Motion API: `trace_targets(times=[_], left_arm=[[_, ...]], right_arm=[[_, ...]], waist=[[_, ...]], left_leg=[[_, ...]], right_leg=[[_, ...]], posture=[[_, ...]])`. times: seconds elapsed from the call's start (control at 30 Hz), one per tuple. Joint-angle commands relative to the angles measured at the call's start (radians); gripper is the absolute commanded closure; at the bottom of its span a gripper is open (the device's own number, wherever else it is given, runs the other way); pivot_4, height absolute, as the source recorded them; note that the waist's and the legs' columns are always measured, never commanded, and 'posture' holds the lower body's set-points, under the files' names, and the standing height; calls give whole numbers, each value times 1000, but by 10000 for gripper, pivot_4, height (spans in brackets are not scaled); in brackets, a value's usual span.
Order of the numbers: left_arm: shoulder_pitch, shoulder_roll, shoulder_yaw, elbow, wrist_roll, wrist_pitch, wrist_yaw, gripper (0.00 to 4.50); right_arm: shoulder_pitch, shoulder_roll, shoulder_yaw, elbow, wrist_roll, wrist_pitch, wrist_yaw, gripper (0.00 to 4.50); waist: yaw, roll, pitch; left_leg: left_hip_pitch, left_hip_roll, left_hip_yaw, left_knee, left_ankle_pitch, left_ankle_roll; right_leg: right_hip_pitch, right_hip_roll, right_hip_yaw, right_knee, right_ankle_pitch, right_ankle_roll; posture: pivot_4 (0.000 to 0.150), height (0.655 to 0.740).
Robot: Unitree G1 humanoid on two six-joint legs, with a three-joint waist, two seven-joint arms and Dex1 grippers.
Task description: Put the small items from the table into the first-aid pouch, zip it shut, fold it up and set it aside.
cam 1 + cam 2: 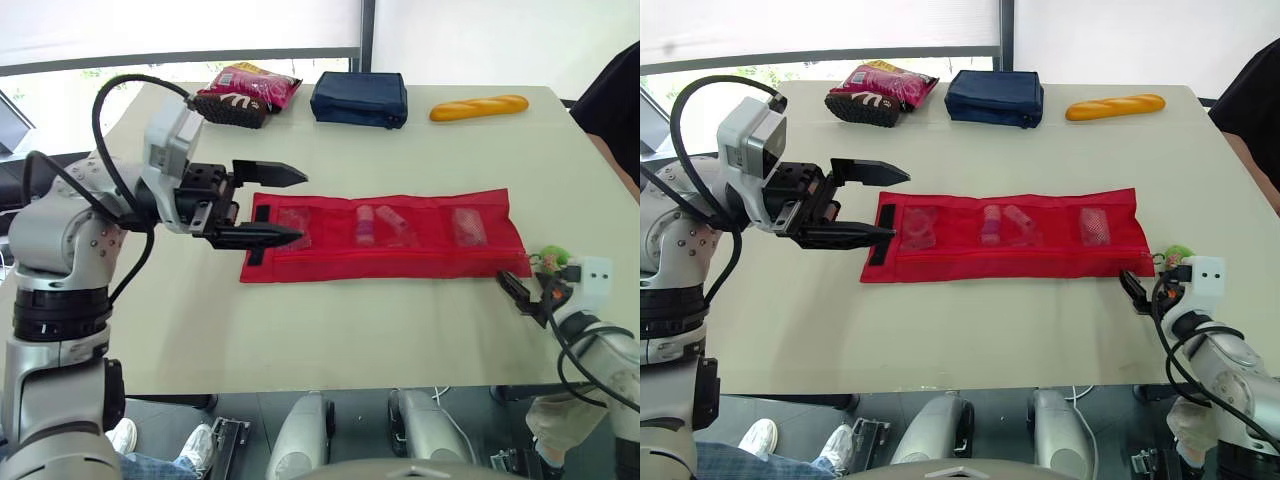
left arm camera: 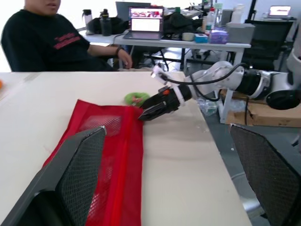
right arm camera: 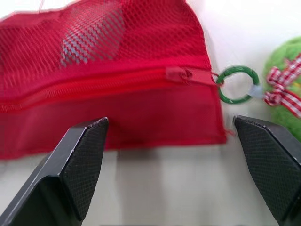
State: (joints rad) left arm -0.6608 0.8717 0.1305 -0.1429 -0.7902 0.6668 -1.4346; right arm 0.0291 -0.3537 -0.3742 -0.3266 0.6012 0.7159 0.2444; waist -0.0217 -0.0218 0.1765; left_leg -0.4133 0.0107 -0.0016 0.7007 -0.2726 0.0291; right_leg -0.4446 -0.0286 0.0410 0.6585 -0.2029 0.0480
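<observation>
The red mesh first-aid pouch (image 1: 385, 235) lies flat and unfolded across the table, with several small items (image 1: 367, 224) showing through its pockets. Its zipper slider (image 3: 181, 74) sits at the right end, carrying a green ring (image 3: 237, 84) and a green charm (image 1: 553, 260). My left gripper (image 1: 302, 206) is open and hovers over the pouch's left end, both fingers well above the table. My right gripper (image 1: 512, 290) is open, low on the table just off the pouch's near right corner, close to the slider. Neither holds anything.
Along the far edge lie a pink snack packet (image 1: 255, 85), a brown packet (image 1: 230, 108), a navy pouch (image 1: 359, 98) and a toy bread loaf (image 1: 479, 107). A person in black (image 1: 615, 100) sits at the table's right side. The near table edge runs well clear of my right gripper.
</observation>
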Motion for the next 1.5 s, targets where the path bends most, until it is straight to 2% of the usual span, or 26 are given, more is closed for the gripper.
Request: trace_targets(times=[0.03,0.13,0.23,0.3,0.33,0.47,0.5,0.63,0.93,1.07,1.2,1.3,1.4,1.5], left_arm=[[11,3,23,-37,-27,-3,4,136],[15,5,26,-37,-27,-7,0,136],[16,5,28,-37,-30,-8,-3,0],[18,6,27,-34,-26,-15,-4,0],[19,6,27,-32,-24,-19,-4,0],[23,5,26,-26,-14,-33,-1,0],[23,5,26,-23,-12,-37,-1,0],[21,7,23,-14,-3,-51,2,0],[22,19,31,-9,12,-62,16,0],[20,23,34,-8,12,-63,16,0],[17,26,38,2,22,-74,15,0],[23,34,45,3,27,-79,20,0],[41,62,65,21,40,-94,11,0],[43,69,66,38,55,-111,9,0]], right_arm=[[-37,50,-1,16,41,7,-21,0],[-67,86,-25,20,86,24,-34,0],[-75,96,-33,10,123,40,-26,7763],[-67,87,-24,-4,136,47,-8,18446],[-66,87,-26,-9,144,51,-7,21349],[-69,81,-49,-20,175,54,-16,41053],[-70,79,-60,-25,187,54,-19,44027],[-44,32,-126,-66,254,75,-16,44027],[91,-230,-355,-180,490,172,47,44027],[59,-364,-348,-257,595,228,26,44027],[-48,-459,-203,-330,698,288,-45,44027],[-153,-466,-48,-349,732,318,-100,44027],[-331,-376,196,-314,664,357,-157,44027],[-411,-344,332,-286,571,380,-152,44027]], waist=[[-5,0,0],[-14,0,0],[-18,0,0],[-19,1,0],[-19,1,0],[-19,1,0],[-18,1,0],[-16,2,1],[4,3,2],[0,3,2],[-8,2,2],[-8,2,2],[-20,-1,3],[-16,-1,3]], left_leg=[[0,0,0,0,0,0],[0,0,-1,0,0,0],[0,0,-1,0,0,0],[0,0,-2,0,0,0],[0,0,-2,0,0,0],[0,0,-2,0,0,0],[0,0,-2,0,0,0],[0,0,-2,0,0,0],[-1,-1,0,0,0,0],[0,-1,1,0,0,0],[0,0,1,0,0,0],[-1,0,0,0,0,0],[0,0,0,0,0,0],[-1,0,-2,0,0,0]], right_leg=[[0,0,0,0,0,0],[0,1,0,1,0,0],[0,1,0,1,0,1],[0,1,0,1,1,1],[0,1,0,1,1,1],[0,1,0,1,1,1],[0,1,0,1,1,1],[0,1,0,1,0,1],[0,-2,1,0,0,0],[0,-1,2,0,0,0],[0,1,0,0,0,0],[0,1,0,0,0,0],[0,0,1,0,0,0],[-2,1,1,1,0,0]], posture=[[1500,7105],[1500,7105],[1500,7105],[1500,7105],[1500,7105],[1500,7105],[1500,7105],[1500,7105],[1500,7105],[1500,7105],[1500,7105],[1500,7105],[1500,7105],[1500,7105]])
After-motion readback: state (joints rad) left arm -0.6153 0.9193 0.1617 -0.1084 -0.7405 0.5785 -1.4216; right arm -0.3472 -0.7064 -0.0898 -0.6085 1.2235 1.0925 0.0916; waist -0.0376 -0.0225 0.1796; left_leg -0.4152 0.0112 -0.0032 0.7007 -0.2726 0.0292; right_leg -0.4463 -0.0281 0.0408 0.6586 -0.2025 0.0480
